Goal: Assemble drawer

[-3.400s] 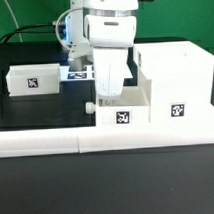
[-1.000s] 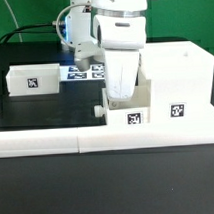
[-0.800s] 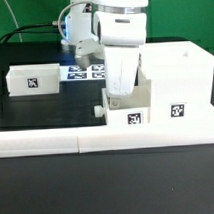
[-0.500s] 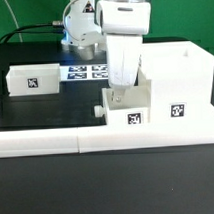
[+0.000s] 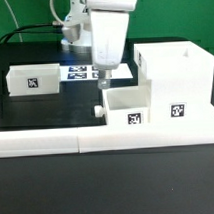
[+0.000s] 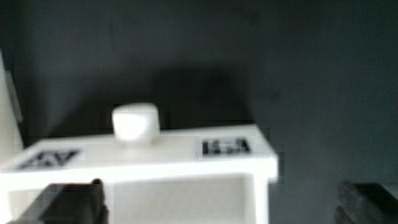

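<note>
Gripper (image 5: 102, 79) open, fingers spread, holding nothing. The tray (image 5: 128, 106) sits just below it, against the shell (image 5: 179, 80) alongside. 0.5 s ago the gripper was down in the tray; now lifted clear. Step judged: retreat after pushing the tray toward the shell. Next probably moves away left, leaving the tray beside the shell.

white arm (image 5: 76, 32), white hand (image 5: 103, 77), dark fingertips (image 6: 71, 203)

wrist view: blurred, tags (image 6: 222, 148) on tray (image 6: 143, 165) unreadable | exterior view: arm (image 5: 107, 30) top cropped, marker board (image 5: 80, 72) half hidden
</note>
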You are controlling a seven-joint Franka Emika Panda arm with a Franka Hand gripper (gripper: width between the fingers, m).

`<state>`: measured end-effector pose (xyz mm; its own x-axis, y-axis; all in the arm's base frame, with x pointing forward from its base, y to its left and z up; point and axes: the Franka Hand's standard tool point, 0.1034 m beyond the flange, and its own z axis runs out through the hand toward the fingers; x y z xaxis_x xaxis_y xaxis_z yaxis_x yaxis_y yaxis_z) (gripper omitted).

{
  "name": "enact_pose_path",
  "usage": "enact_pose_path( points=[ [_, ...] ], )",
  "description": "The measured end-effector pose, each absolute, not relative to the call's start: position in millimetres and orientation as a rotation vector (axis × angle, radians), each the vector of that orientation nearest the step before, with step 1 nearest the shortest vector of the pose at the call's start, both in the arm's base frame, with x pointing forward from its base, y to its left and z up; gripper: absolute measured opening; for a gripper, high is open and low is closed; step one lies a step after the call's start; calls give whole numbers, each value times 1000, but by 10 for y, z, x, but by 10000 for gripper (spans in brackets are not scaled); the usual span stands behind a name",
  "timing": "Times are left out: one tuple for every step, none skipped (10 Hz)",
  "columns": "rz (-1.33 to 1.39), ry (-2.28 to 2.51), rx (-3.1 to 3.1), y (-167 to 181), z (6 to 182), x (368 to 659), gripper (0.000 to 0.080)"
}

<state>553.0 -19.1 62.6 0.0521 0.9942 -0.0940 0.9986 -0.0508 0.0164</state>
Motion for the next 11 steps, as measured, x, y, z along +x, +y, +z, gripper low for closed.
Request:
enact_pose_path(
  points=[
    [-84,2112,2223,-190,626,5531,649],
    [-85,2117,2218,-231,627,5530,649],
    [-85,2115,2220,-232,626,5529,649],
    [-80,2178,2177,-316,606,5527,649],
    [-58,2210,2181,-490,555,5531,649],
    [-21,2230,2203,-590,501,5534,649],
    [22,2272,2212,-619,418,5522,649],
    [50,2307,2217,-610,330,5489,649],
    [85,2341,2233,-577,230,5432,649],
    [120,2329,2247,-388,127,5251,649],
    [102,2343,2278,-238,62,5114,649]
  ],
)
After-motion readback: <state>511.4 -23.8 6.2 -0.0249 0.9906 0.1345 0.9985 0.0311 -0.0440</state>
